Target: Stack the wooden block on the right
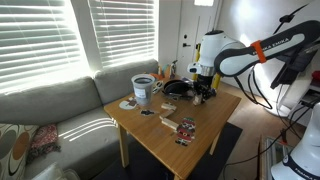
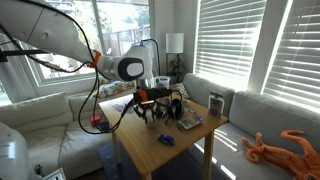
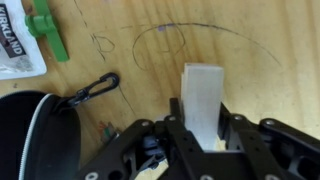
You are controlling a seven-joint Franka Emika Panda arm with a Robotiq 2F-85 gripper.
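In the wrist view my gripper [image 3: 203,138] is opening around a pale wooden block [image 3: 203,92], which stands up between the two black fingers just above the wooden table top [image 3: 270,60]. In both exterior views the gripper [image 1: 203,93] [image 2: 150,108] hangs low over the far part of the small wooden table [image 1: 200,140] [image 2: 175,158]. The block itself is small and hard to make out there. Other pale wooden blocks lie on the table in the first exterior view.
A black zippered case [image 3: 28,135] with a pull loop [image 3: 95,90] lies beside the gripper. A green clip [image 3: 47,35] and a white packet [image 3: 15,40] lie further off. A white bucket [image 1: 143,90] and small items [image 1: 186,128] stand on the table. A sofa [image 1: 50,110] is alongside.
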